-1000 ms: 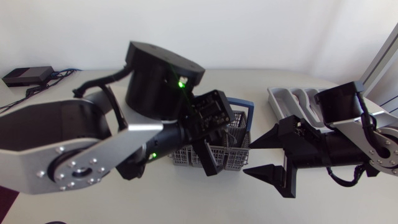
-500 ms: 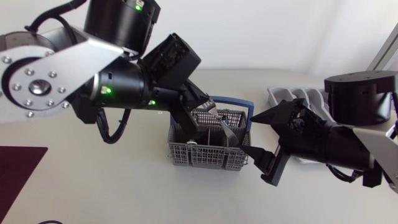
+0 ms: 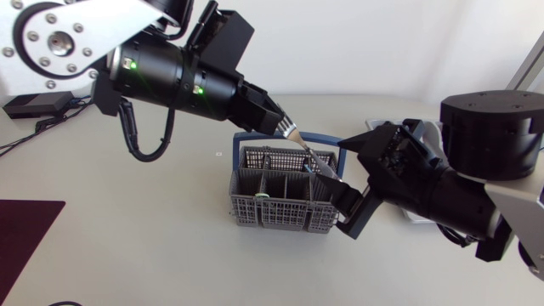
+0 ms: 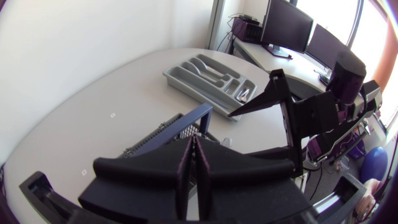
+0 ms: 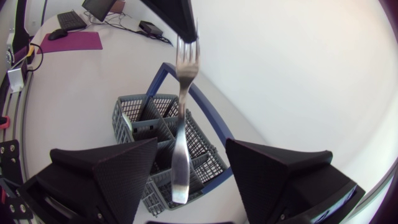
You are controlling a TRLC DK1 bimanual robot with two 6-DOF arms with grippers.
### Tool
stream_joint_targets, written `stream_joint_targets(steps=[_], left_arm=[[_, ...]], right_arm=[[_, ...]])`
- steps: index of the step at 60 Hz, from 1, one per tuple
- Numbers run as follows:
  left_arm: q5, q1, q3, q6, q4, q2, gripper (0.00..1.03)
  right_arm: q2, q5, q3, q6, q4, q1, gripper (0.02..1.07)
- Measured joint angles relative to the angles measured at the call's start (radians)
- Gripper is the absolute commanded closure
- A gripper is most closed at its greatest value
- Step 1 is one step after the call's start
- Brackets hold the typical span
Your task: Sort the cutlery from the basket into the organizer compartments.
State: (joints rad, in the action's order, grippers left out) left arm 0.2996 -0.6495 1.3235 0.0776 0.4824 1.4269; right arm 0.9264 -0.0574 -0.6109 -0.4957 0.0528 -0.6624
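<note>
My left gripper is shut on the tines of a silver fork and holds it above the grey wire cutlery basket, which has a blue handle. In the right wrist view the fork hangs handle-down from the left gripper, between the fingers of my right gripper. Those fingers stand open, one on each side of the handle, and do not touch it. From above, the right gripper is at the basket's right end. The grey organizer lies beyond the basket; my right arm hides most of it in the head view.
A dark purple mat lies at the table's front left corner. A black box with cables sits at the far left edge. More cutlery stands in the basket's compartments.
My left arm has risen and drawn back to the upper left, lifting the fork out of the basket. My right gripper has risen to the fork's handle, and its fingers have narrowed a little.
</note>
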Motion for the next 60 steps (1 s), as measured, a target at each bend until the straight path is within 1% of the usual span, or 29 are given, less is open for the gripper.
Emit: stream_joint_targets(steps=[4,9,10,16,28,36,41,44,48,57,60], left_arm=[[0.021,0.008,0.008,-0.021,0.016,0.028,1.0],[0.056,0.021,0.021,-0.054,0.034,0.063,1.0],[0.061,0.024,0.023,-0.06,0.037,0.068,1.0],[0.091,0.044,0.046,-0.096,0.043,0.098,1.0],[0.113,0.058,0.068,-0.134,0.044,0.115,1.0],[0.129,0.058,0.072,-0.147,0.044,0.115,1.0],[0.134,0.058,0.072,-0.15,0.045,0.119,1.0],[0.134,0.058,0.072,-0.154,0.046,0.121,1.0],[0.137,0.058,0.072,-0.157,0.051,0.121,1.0],[0.139,0.058,0.072,-0.157,0.052,0.124,1.0],[0.141,0.058,0.072,-0.157,0.052,0.124,1.0]], right_arm=[[0.017,-0.02,-0.007,0.003,-0.014,-0.011,0.4],[0.05,-0.026,-0.025,0.003,-0.024,-0.027,0.5],[0.057,-0.026,-0.029,0.003,-0.027,-0.029,0.54],[0.095,-0.038,-0.045,0.003,-0.036,-0.045,0.63],[0.149,-0.064,-0.064,0.002,-0.06,-0.063,0.63],[0.174,-0.071,-0.071,0.002,-0.077,-0.063,0.72],[0.184,-0.074,-0.075,0.002,-0.087,-0.063,0.8],[0.188,-0.078,-0.08,0.002,-0.092,-0.062,0.81],[0.193,-0.078,-0.084,0.002,-0.1,-0.063,0.88],[0.203,-0.078,-0.09,0.002,-0.103,-0.063,1.0],[0.205,-0.078,-0.09,0.002,-0.103,-0.063,1.01]])
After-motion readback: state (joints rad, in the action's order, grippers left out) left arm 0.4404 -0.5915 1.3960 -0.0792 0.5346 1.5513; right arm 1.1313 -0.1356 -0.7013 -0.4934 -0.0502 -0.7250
